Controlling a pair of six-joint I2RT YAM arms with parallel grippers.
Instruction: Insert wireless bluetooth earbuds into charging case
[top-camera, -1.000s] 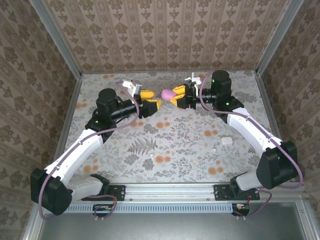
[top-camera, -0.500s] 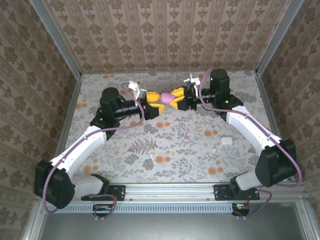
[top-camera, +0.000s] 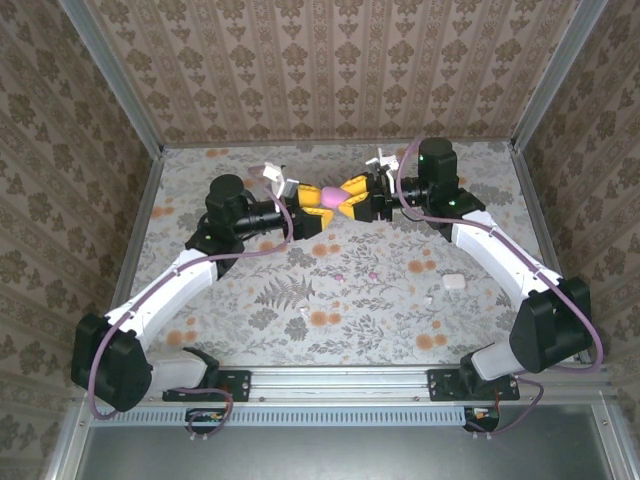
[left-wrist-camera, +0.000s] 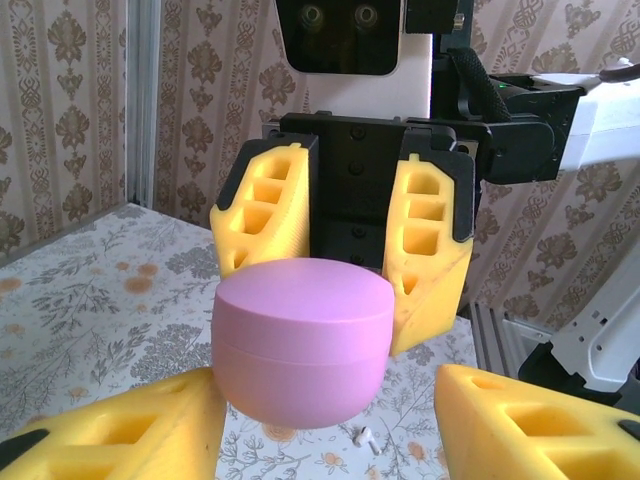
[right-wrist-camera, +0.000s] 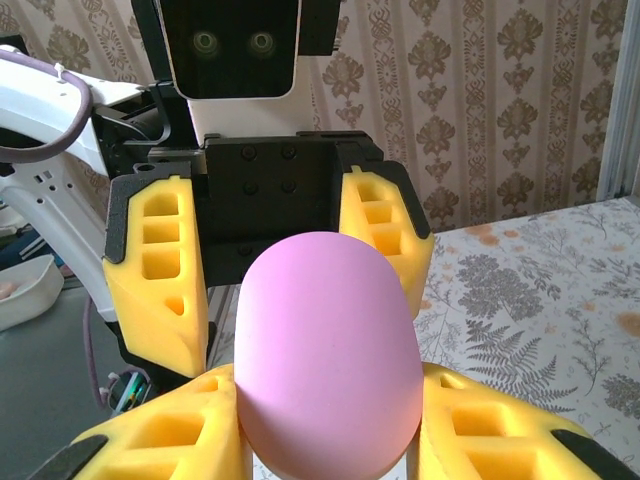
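Brought the left gripper (top-camera: 322, 203) rightward over the last second, up to the pink case (top-camera: 333, 195) held in the right gripper (top-camera: 343, 196). Narrowed its fingers, now flanking that case, with a gap showing on one side.

**Enclosure, table covering and stray items**

A grey table covering printed with ferns and orange flowers (top-camera: 250, 300) spans the floor of the cell. Beige damask wallpaper panels (top-camera: 330, 70) close it in on the far side and both flanks, joined by bare aluminium corner posts (top-camera: 112, 75). A slotted aluminium rail (top-camera: 340, 378) runs along the near edge. A pink egg-shaped plastic capsule (top-camera: 331, 196) sits raised above the far half of the table; the left wrist view shows a seam round it below its flatter end (left-wrist-camera: 300, 345). Two tiny pink specks (top-camera: 338, 277) lie near each other at mid-table
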